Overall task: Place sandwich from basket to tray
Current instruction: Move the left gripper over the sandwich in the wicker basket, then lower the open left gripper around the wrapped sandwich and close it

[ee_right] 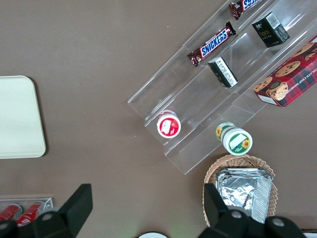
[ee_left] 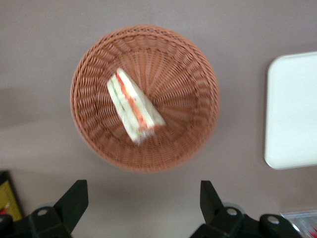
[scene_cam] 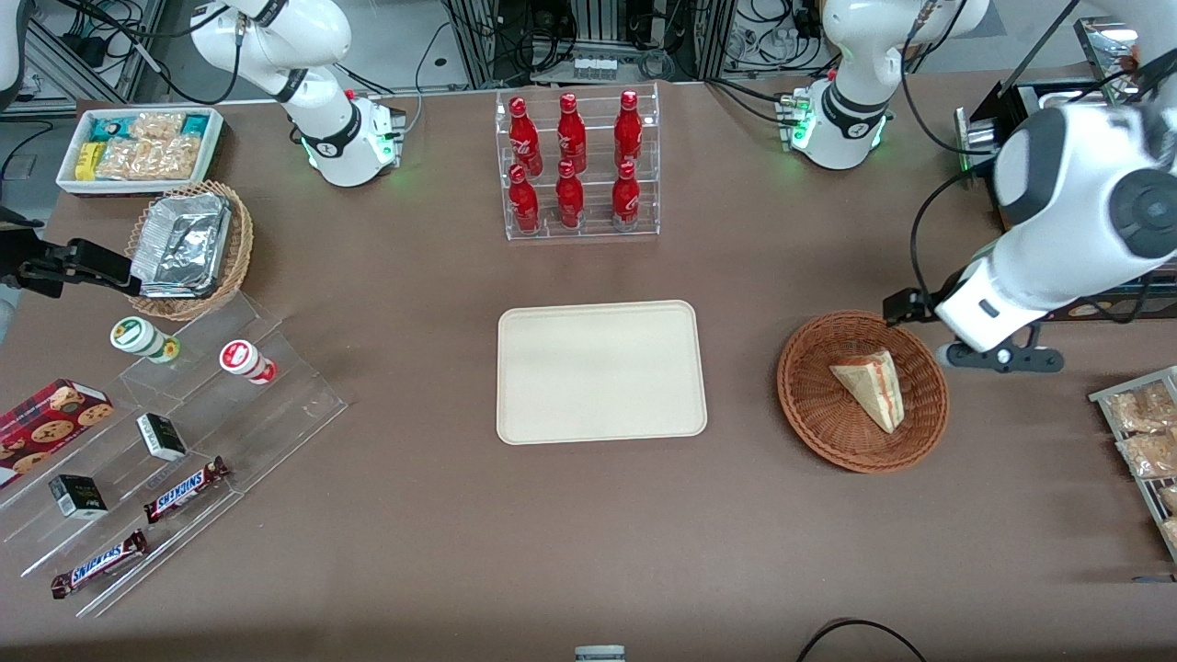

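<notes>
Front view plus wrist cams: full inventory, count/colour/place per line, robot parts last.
sandwich: 1, pale wedge, red-green filling, in the basket
basket: 1, reddish-brown wicker, toward working arm's end
tray: 1, cream, mid-table, bare
bottles: 6, red, clear rack farther from camera than tray
foil containers: stack, silver, tan wicker basket toward parked arm's end
white bin: 1, snack packets inside
Snickers bars: 2, brown, clear stepped stand
cookie box: 1, red, same stand
gripper: open, above table beside basket, holding nothing
</notes>
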Robot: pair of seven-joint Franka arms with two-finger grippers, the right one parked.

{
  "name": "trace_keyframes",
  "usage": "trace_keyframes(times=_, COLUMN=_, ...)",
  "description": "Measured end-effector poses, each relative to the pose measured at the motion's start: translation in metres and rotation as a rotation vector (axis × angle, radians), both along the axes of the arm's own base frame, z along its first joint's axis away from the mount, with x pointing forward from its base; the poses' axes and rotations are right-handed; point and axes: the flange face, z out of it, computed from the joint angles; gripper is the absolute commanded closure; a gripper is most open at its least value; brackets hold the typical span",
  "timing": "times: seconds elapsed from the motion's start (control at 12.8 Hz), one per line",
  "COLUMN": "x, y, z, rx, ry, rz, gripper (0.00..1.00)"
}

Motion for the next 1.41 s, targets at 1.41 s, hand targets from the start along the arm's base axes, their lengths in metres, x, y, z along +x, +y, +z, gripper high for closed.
trace_keyframes(times=1.41, x=-0.016, y=0.026, z=-0.127, rx=-0.003, ry=-0.138, rz=0.868, gripper=0.00)
